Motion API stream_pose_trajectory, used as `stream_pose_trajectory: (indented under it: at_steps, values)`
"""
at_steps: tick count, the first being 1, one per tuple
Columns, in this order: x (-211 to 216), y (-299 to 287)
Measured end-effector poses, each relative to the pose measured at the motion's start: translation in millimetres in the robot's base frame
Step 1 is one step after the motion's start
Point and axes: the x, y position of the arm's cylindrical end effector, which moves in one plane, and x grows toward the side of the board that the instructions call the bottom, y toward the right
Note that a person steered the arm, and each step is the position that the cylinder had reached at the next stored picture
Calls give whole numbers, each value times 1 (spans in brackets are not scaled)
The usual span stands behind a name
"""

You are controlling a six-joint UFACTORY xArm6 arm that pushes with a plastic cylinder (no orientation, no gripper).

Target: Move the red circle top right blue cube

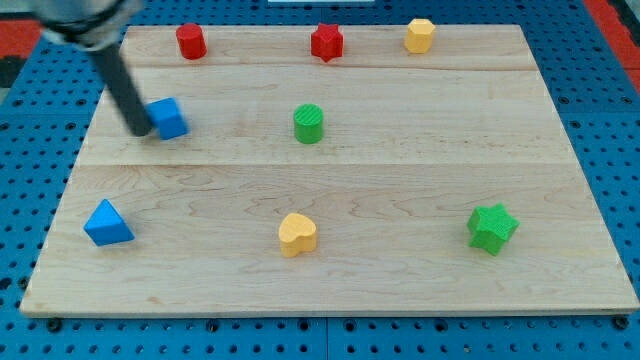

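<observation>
The red circle [191, 42], a short red cylinder, stands near the board's top edge at the view's left. The blue cube [169, 118] sits below it and slightly to the left. My tip [140, 131] is just left of the blue cube, touching or nearly touching its left side. The dark rod slants up to the view's top left. The tip is well below and left of the red circle.
A red star [326, 43] and a yellow hexagon block [420, 35] lie along the top. A green cylinder [309, 124] sits mid-board. A blue triangle [107, 224], a yellow heart [297, 234] and a green star [492, 227] lie along the bottom.
</observation>
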Motion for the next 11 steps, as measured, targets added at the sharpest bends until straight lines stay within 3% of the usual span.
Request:
stream_pose_trajectory:
  at_steps: [1,2,3,4,5,6,7,9,11]
  values:
    - [-9,34]
    - [-38,-68]
    - [-105,-106]
    - [-161,-83]
    - [-174,-8]
    - [-182,-11]
    - [-166,45]
    - [-113,56]
    - [-190,94]
